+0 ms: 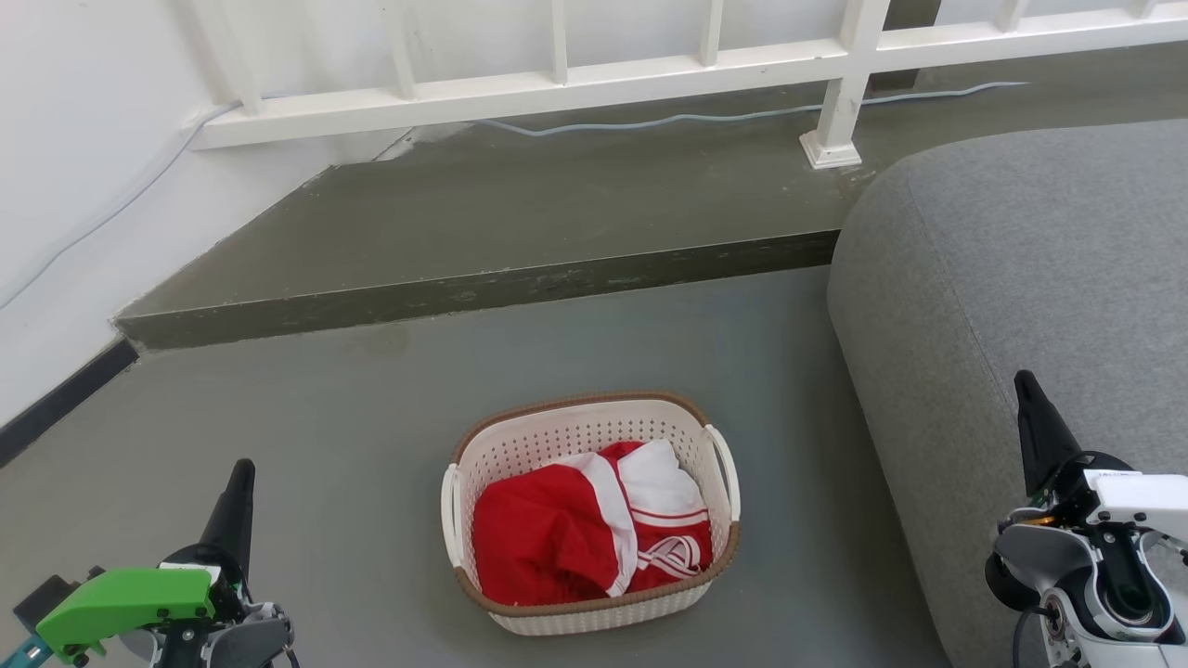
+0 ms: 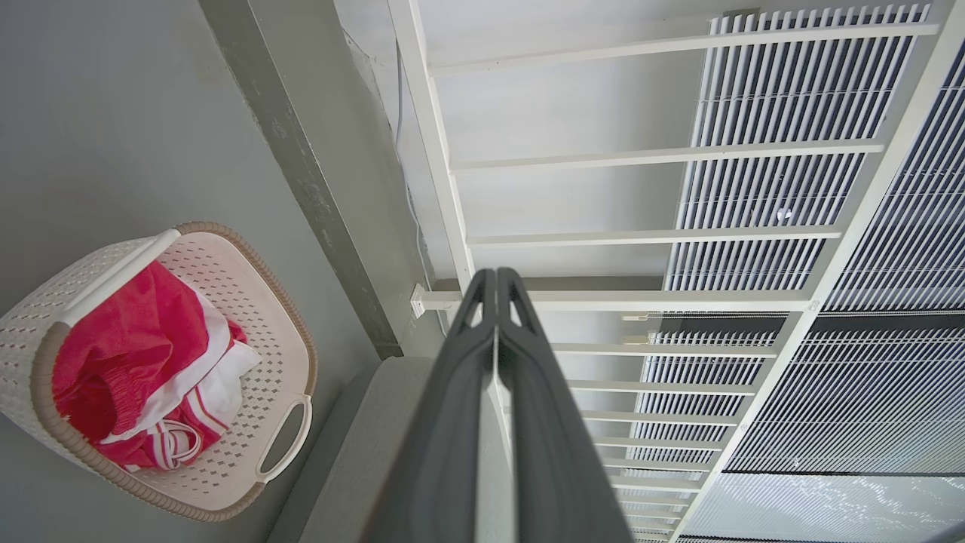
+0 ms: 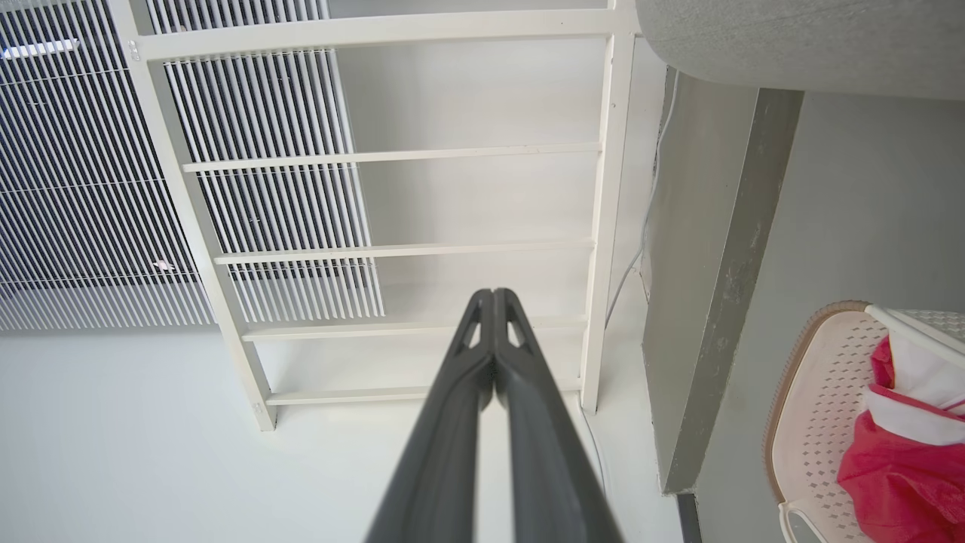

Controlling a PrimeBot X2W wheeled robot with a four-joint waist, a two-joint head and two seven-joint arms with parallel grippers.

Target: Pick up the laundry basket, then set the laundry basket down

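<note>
The laundry basket (image 1: 557, 441), rounded cream plastic with perforated walls, a brown woven-look rim and 2 white handles, sits on the smooth grey floor (image 1: 371, 445) beside a grey fabric sofa (image 1: 1021, 278), holding crumpled red-and-white cloth (image 1: 548, 538), while the left gripper (image 2: 496, 283) and right gripper (image 3: 492, 298) flank it, tapered fingers pressed together, empty.

You have bright, even light with only soft shadows; focus is sharp, though the white wall (image 3: 113, 467) nearly washes out.
</note>
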